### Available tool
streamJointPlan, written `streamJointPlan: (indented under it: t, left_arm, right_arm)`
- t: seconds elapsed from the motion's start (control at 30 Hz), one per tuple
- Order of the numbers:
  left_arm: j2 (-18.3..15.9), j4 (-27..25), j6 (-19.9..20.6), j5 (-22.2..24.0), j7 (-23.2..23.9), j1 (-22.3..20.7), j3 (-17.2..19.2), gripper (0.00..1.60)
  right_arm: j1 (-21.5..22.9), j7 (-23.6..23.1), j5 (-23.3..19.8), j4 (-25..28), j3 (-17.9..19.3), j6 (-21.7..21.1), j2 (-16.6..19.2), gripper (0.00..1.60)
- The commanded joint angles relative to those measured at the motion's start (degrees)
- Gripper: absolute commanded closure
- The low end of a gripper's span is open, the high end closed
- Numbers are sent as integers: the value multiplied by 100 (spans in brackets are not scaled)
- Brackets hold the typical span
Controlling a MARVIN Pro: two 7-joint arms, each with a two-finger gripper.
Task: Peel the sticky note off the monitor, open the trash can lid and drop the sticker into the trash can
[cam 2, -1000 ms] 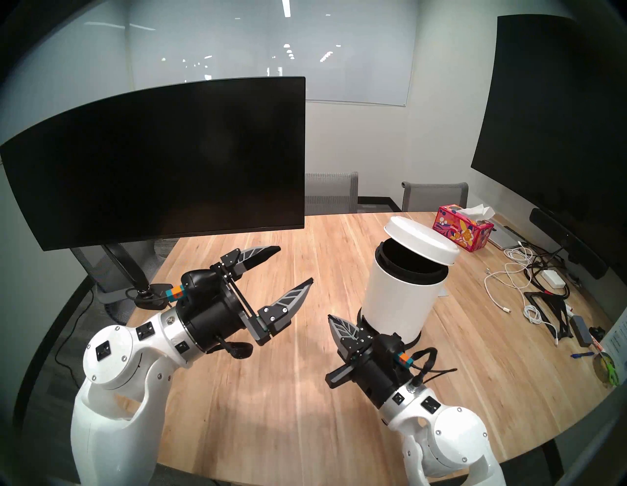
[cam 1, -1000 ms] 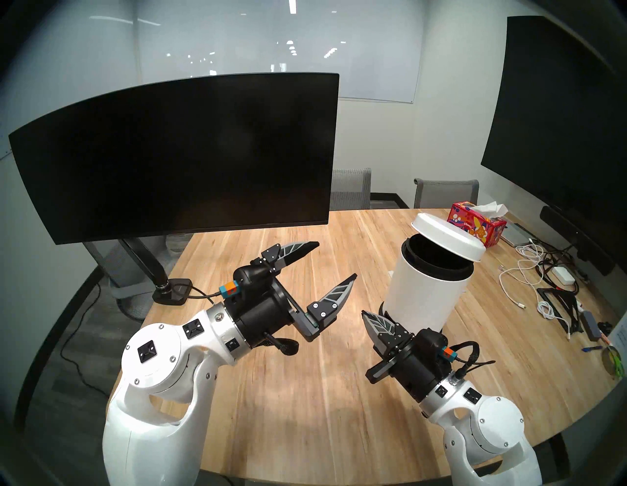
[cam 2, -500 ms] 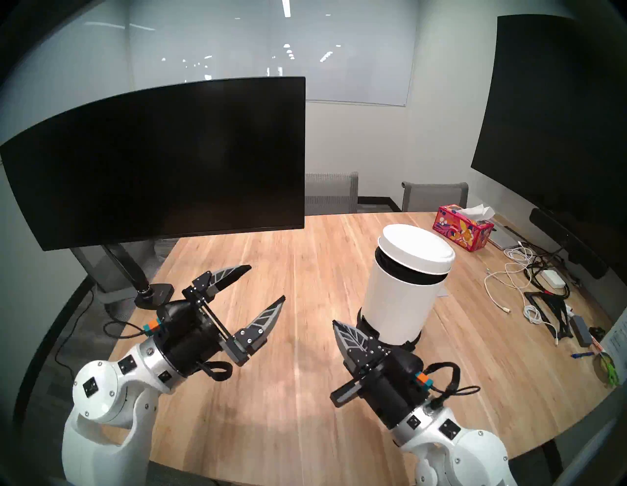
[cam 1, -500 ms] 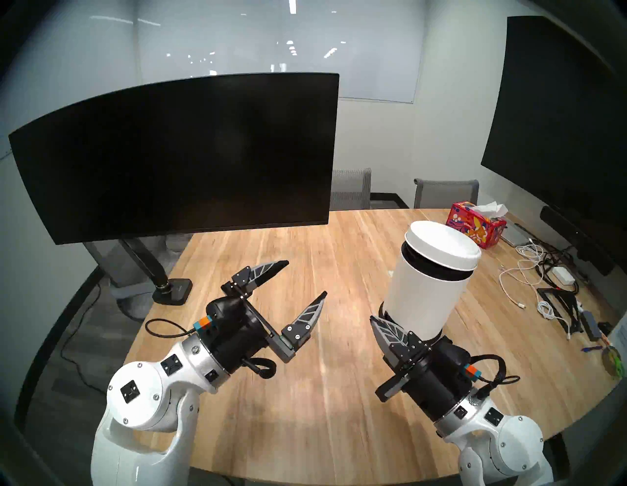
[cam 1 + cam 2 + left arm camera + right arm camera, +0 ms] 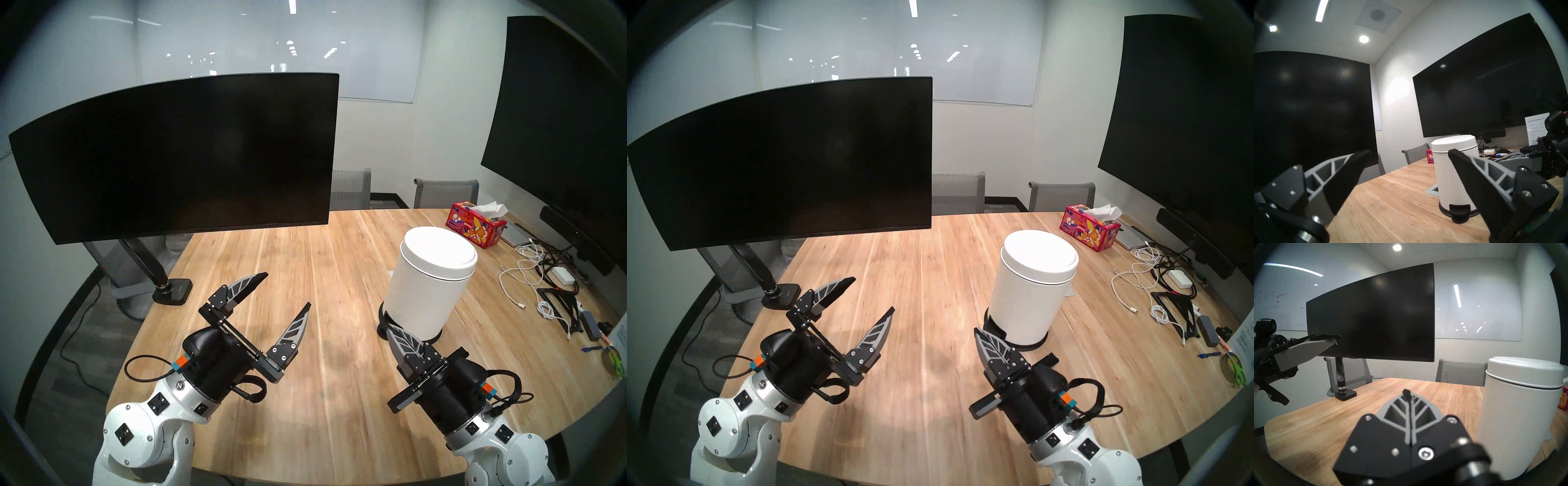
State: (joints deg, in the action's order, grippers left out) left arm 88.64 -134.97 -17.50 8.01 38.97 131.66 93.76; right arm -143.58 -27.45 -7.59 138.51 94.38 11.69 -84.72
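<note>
Room: bare wooden table [image 5: 305,258] stretches left of the trash can [image 5: 424,298], its lid [image 5: 439,253] down.
Left gripper [image 5: 285,292]: fingers wide apart, empty.
Right gripper [image 5: 395,331]: fingers pressed together, empty, in the air on the near side of the can.

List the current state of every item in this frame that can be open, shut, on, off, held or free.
monitor: screen dark, no sticky note on it.
trash can lid: closed, flat on the bin.
trash can: upright on the table, untouched.
foot pedal: free, nothing pressing it.
left claw: open, empty.
right claw: shut, empty.
wall screen: dark.
tissue box: open, a tissue sticking out.
</note>
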Motion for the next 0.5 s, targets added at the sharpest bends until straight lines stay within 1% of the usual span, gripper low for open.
streamJointPlan:
  t: [0.0, 0.17, 0.47]
  left_arm:
    - [210, -176, -460, 35, -95, 516, -84, 0]
    - [222, -159, -605, 13, -143, 577, -120, 0]
    - [213, -150, -698, -6, -199, 617, -149, 0]
  right_arm:
    - [-153, 23, -73, 149, -53, 259, -95, 128]
    - [-188, 43, -71, 149, -64, 322, -97, 128]
    - [-217, 67, -65, 149, -74, 374, -91, 128]
